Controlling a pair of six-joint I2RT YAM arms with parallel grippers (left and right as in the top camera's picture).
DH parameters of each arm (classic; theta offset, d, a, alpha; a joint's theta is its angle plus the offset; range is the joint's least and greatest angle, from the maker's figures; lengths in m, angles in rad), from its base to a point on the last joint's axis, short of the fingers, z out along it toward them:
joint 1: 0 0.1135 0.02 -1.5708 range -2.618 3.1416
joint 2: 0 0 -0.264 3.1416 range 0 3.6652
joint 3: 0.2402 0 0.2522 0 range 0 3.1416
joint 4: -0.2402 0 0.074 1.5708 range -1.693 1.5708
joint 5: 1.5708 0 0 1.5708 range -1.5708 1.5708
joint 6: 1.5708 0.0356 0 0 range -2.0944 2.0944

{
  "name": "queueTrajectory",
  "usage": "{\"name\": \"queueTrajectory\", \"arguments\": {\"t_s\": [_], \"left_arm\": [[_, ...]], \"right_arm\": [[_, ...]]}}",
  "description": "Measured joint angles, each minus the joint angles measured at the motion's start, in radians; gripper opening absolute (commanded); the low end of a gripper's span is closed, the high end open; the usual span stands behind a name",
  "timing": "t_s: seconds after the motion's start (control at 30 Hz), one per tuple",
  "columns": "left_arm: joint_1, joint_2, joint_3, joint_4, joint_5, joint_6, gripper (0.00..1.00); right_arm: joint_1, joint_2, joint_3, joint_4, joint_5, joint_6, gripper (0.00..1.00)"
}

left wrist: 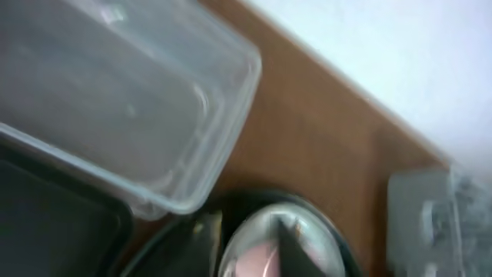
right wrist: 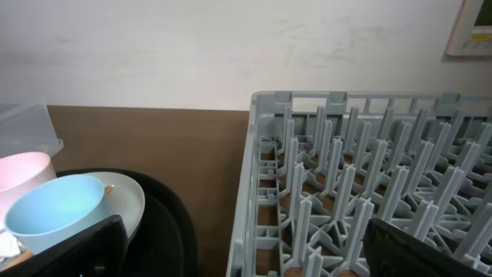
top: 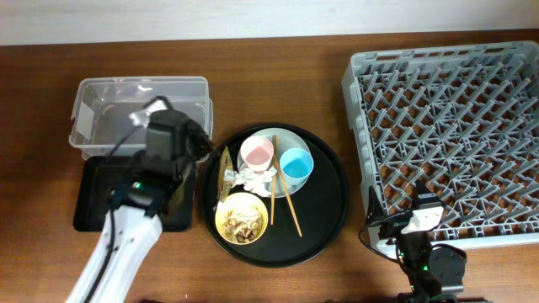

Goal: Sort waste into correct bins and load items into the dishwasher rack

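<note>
A pink cup [top: 257,154] and a light blue cup [top: 296,164] stand on a pale plate [top: 285,137]. With them are a crumpled napkin [top: 255,179], chopsticks [top: 286,192] and a brown wrapper [top: 226,171]. A yellow bowl [top: 242,218] holds food scraps. The clear box [top: 139,114] and the black rectangular tray [top: 91,195] lie at the left. The grey rack [top: 455,126] is at the right. My left gripper [top: 200,147] is open and empty between the box and the plate; its blurred view [left wrist: 242,258] shows the pink cup [left wrist: 254,263]. My right gripper [right wrist: 254,254] is open and empty at the rack's near left corner [right wrist: 369,154].
The large round black tray [top: 324,210] carries the plate, cups, bowl and waste in the middle of the brown table. The right wrist view shows the blue cup [right wrist: 54,211], the pink cup [right wrist: 23,173] and the round tray's rim [right wrist: 173,223] to the left of the rack.
</note>
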Motion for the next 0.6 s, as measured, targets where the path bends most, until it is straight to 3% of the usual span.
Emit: {"name": "queueTrajectory", "arguments": {"t_s": [0.27,0.6], "left_arm": [[-0.059,0.211,0.0,-0.175,0.116,0.161,0.42],[-0.072,0.358,0.0,-0.212,0.121,0.256,0.42]], "right_arm": [[0.0,0.0,0.0,0.0,0.0,0.0,0.99],[0.0,0.0,0.0,0.0,0.0,0.0,0.99]]}}
